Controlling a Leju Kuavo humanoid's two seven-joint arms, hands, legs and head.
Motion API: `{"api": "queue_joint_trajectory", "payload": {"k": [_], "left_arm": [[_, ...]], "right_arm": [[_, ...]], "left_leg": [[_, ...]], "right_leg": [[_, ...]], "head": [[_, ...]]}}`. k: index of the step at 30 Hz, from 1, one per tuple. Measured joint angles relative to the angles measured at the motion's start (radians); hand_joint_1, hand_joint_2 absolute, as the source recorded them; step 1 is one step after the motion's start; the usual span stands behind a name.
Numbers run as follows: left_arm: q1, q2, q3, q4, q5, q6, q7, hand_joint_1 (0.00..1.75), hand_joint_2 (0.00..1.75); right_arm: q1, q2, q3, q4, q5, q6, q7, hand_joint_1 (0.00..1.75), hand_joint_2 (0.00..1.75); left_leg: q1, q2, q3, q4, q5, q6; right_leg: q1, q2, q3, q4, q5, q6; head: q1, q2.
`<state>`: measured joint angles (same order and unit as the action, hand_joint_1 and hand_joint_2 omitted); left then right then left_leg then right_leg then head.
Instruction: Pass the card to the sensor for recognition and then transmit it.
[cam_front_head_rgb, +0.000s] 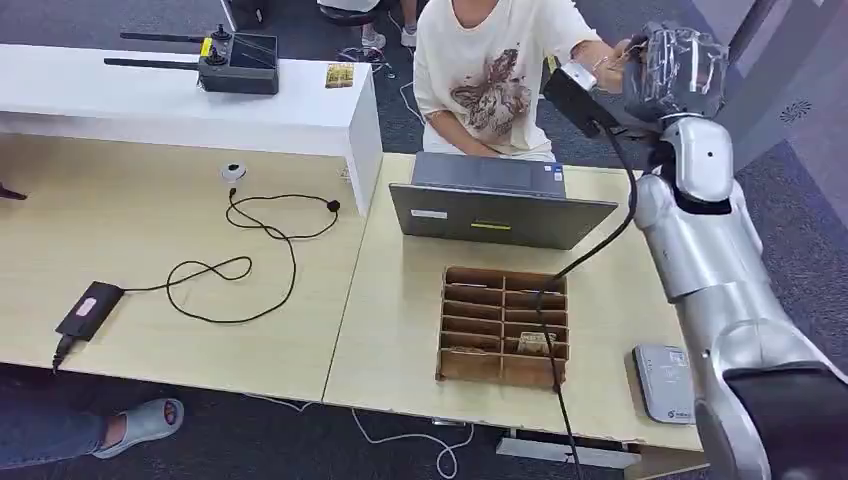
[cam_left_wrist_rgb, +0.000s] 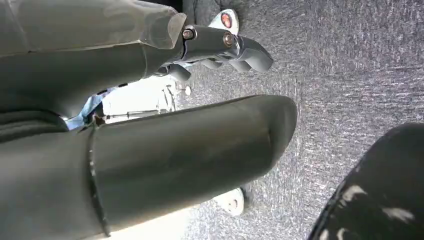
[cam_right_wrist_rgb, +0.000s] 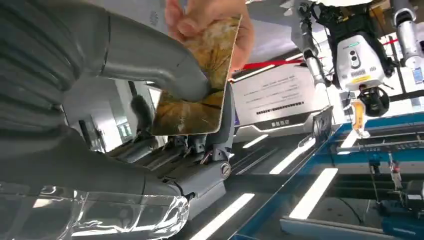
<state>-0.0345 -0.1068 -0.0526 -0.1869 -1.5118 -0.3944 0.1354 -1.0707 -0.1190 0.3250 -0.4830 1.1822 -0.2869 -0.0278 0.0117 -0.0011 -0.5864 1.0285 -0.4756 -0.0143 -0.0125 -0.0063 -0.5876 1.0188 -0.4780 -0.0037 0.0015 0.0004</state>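
My right hand (cam_front_head_rgb: 672, 70) is raised high at the far right, above the table's back edge. Its thumb (cam_right_wrist_rgb: 150, 62) and fingers pinch a yellow-brown patterned card (cam_right_wrist_rgb: 200, 100). A person's hand (cam_right_wrist_rgb: 210, 20) grips the card's other end, so both hold it. That person (cam_front_head_rgb: 490, 70) sits behind the laptop in a cream shirt. The grey card sensor (cam_front_head_rgb: 663, 382) lies flat on the table's near right corner, beside my right arm. My left hand (cam_left_wrist_rgb: 165, 155) hangs over grey carpet with nothing in it, its fingers (cam_left_wrist_rgb: 225, 45) apart from the thumb.
A cardboard divider box (cam_front_head_rgb: 505, 325) with a card in one slot stands mid-table, in front of an open grey laptop (cam_front_head_rgb: 495, 205). A black cable (cam_front_head_rgb: 570, 300) runs from my right wrist across the box. A black adapter (cam_front_head_rgb: 88, 308) and cord lie left, below a white bench (cam_front_head_rgb: 300, 115).
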Motion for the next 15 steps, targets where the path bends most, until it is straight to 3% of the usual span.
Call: {"api": "queue_joint_trajectory", "payload": {"k": [15], "left_arm": [[0.000,0.000,0.000,0.000,0.000,0.003,0.000,0.00,0.00]], "right_arm": [[-0.004,0.004,0.000,0.008,-0.014,-0.006,-0.005,1.75,1.75]], "left_leg": [[0.000,0.000,0.000,0.000,0.000,0.000]], "right_leg": [[0.000,0.000,0.000,0.000,0.000,0.000]], "head": [[0.000,0.000]]}}
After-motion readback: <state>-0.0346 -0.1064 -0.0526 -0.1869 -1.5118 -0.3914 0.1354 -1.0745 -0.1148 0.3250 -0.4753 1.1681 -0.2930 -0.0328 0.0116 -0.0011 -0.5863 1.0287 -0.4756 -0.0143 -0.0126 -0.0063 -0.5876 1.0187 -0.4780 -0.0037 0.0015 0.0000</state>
